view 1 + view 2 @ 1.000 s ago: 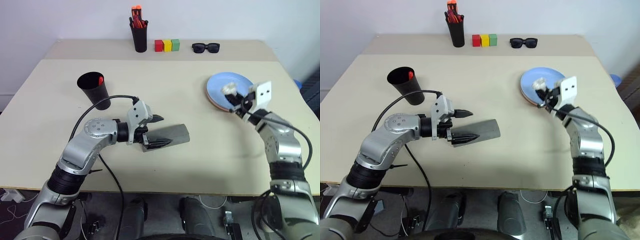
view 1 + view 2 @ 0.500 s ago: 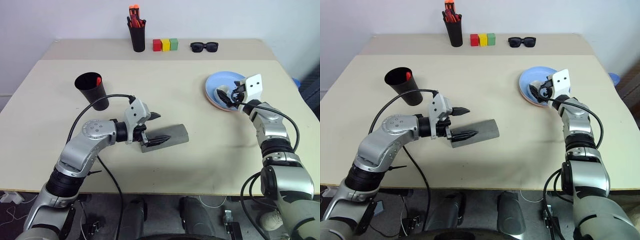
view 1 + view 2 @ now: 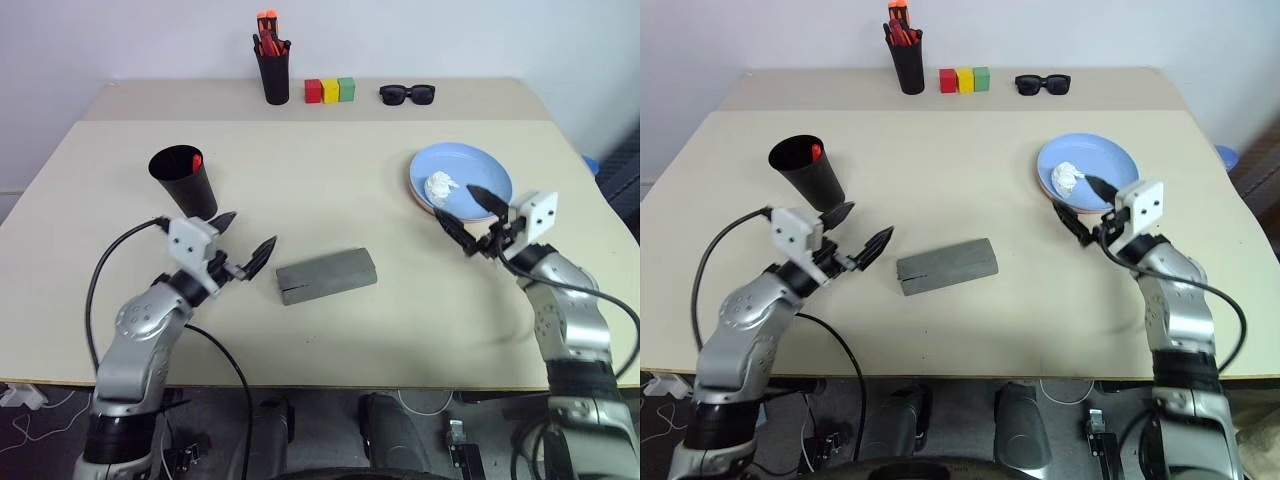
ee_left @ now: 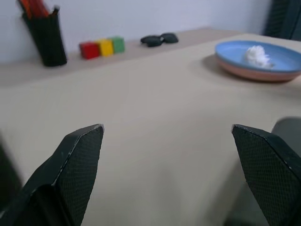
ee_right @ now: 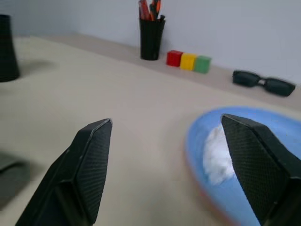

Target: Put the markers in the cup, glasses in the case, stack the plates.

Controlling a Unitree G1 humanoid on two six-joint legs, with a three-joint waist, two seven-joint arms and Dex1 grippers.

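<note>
Judging the sorting close to finished, with clearing both arms off the beige table as the likely step in hand. Going about that well:

- Keeping the left arm away from the wide, tapered matte black plastic cup, standing upright near the left side with the short red marker poking up inside; tall and light, probably tipping at a slight knock. Not being able to tell whether the white marker is in there too.
- Leaving the grey rectangular hard-shell glasses case alone, lying shut in the middle of the table; guessing the wire-frame glasses to be inside, the lid hiding them.
- Lifting away on the right before swinging sideways, sparing the light blue round plastic plate sitting on the salmon pink plate, whose rim is peeking out underneath. Carrying a crumpled white lump on the blue one.

Left gripper: hovering between cup and case, just beside the cup's base, fingers spread wide, gripping nothing, touching nothing.

Right gripper: hanging over the near edge of the stacked plates, fingers spread apart, empty, pointing toward the white lump but apparently clear of it.
</note>
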